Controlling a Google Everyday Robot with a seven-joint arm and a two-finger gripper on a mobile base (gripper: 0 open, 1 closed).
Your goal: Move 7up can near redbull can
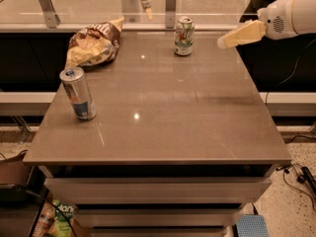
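Nothing is done yet: the hand [228, 40] hovers near the 7up can [183, 36] without touching it, its spread impossible to tell; the redbull can [78, 94] stands well beyond, across the surface [173, 112]

White-green 7up can [183, 36], silver-blue redbull can [78, 93], cream end effector [223, 42] at far right.

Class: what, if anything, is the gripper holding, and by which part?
Nothing. The gripper hovers right of the 7up can, apart from it; the redbull can stands far off at the table's left.
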